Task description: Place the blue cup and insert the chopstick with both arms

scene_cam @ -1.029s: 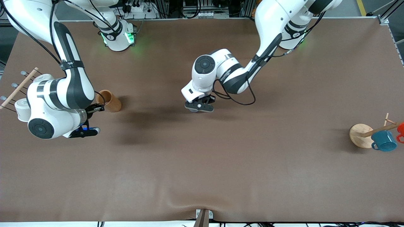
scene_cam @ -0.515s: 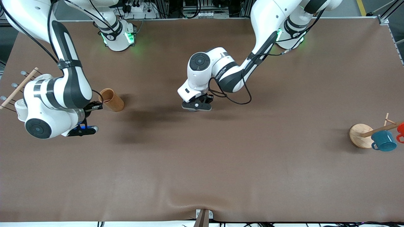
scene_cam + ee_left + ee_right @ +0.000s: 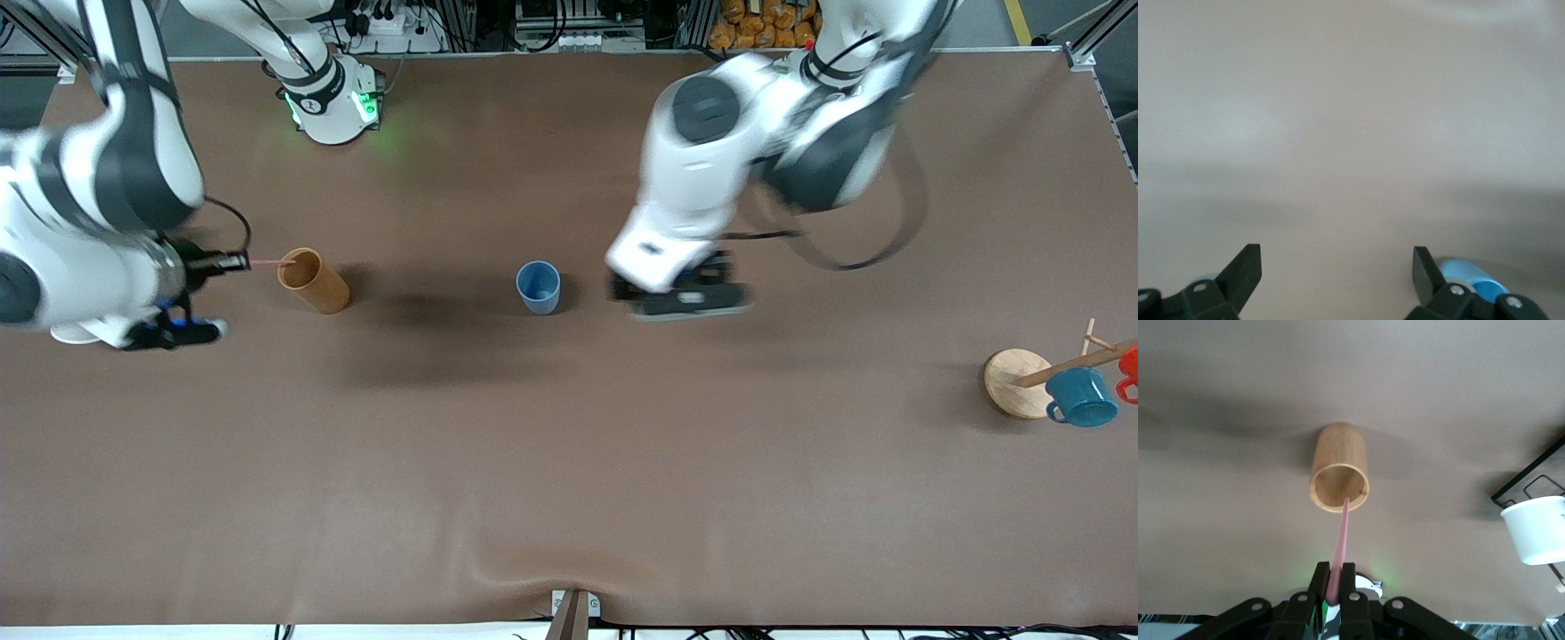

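Observation:
The blue cup (image 3: 538, 286) stands upright and alone on the brown table, mouth up. My left gripper (image 3: 689, 298) is over the table beside the cup, toward the left arm's end. It is open and empty in the left wrist view (image 3: 1336, 263), with only bare table between its jaws. My right gripper (image 3: 233, 261) is shut on the pale-pink chopstick (image 3: 267, 263). In the right wrist view (image 3: 1336, 577) the chopstick (image 3: 1341, 533) runs from the jaws to the mouth of the brown cylindrical holder (image 3: 1339, 468), its tip at the rim.
The brown holder (image 3: 311, 281) stands toward the right arm's end. A mug rack on a round wooden base (image 3: 1013, 382) carries a teal mug (image 3: 1080, 397) and a red mug (image 3: 1129, 366) at the left arm's end. A white cup (image 3: 1535, 528) hangs on a wire rack.
My left gripper has let go of the blue cup and swung away toward the left arm's end, leaving it standing. My right gripper has drawn back from the holder with the chopstick.

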You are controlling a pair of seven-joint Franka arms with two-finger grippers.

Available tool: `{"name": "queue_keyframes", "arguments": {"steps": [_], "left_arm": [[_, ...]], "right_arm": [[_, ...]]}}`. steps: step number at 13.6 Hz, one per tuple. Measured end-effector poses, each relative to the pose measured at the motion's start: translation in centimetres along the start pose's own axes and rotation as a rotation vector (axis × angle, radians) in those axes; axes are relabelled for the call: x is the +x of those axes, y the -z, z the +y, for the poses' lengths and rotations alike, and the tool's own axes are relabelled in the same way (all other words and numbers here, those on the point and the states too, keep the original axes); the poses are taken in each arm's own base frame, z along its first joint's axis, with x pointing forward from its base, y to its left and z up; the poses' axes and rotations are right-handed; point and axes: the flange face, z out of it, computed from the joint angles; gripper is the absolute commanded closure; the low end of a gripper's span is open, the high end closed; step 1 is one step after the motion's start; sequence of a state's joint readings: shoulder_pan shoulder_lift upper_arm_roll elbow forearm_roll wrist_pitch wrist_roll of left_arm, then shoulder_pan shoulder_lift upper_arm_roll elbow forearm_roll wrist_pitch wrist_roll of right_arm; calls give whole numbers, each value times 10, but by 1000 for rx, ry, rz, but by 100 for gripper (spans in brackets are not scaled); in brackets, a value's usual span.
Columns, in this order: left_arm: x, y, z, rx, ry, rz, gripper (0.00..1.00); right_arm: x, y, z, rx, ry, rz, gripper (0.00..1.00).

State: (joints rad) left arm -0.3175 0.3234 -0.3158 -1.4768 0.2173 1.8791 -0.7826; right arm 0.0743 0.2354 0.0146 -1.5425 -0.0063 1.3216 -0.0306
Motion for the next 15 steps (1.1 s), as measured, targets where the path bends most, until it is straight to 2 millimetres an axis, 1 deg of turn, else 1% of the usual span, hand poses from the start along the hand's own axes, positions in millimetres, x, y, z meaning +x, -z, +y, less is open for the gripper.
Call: {"name": "queue_keyframes", "arguments": {"steps": [1, 2, 3, 4, 6, 8, 10, 12, 15], "left_arm": [[17, 18, -34, 13, 12, 13, 0], [31, 31, -66, 24, 25, 21, 0], [43, 39, -94, 25, 44, 21, 0], [53, 42, -117, 15, 71, 15, 0], [68, 46, -152, -2, 111, 6, 0], [76, 52, -182, 2, 125, -5, 0], [78, 61, -205, 6, 105, -11, 0], [77, 75, -228, 6, 92, -21, 0], [74, 90, -268, 2, 50, -57, 0]], "right_arm": [[-14, 20, -7, -6, 32, 42, 100], [-27, 36, -16, -13, 69, 79, 100], [-37, 49, -27, -19, 108, 108, 100], [-44, 56, -41, -14, 148, 127, 100], [-49, 63, -76, 38, 224, 151, 100], [-49, 65, -121, 63, 303, 188, 100], [-47, 63, -175, 47, 387, 247, 100], [-41, 54, -225, 59, 456, 298, 100], [-24, 33, -285, 81, 497, 359, 100]]}}
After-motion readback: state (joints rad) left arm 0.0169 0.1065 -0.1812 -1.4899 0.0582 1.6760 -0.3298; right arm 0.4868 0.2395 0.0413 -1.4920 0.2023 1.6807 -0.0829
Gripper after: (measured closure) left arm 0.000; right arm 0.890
